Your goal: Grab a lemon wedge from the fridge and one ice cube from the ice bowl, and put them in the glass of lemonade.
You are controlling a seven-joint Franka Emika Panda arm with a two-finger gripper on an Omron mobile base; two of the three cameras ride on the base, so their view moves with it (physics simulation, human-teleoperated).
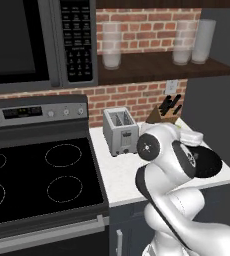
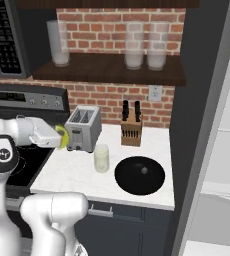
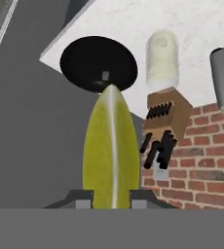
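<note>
Hand view: you are pinching the lemon wedge [image 3: 110, 151] between the jaws, tip pointing ahead so it can drop cleanly. Beyond the jaws on the counter [image 3: 192, 24], the ice bowl [image 3: 98, 63] is sitting nearer, the glass of lemonade [image 3: 162, 58] just beside it.

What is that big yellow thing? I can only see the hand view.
Observer: A lemon wedge, pinched in the gripper. In the right base view it is tiny, up above the counter edge near the toaster.
Operator: Is there ice?
Observer: One small cube lies in the black bowl.
Operator: What's behind the robot's arm?
Observer: In the left base view, a stove sits left of the counter.
</note>
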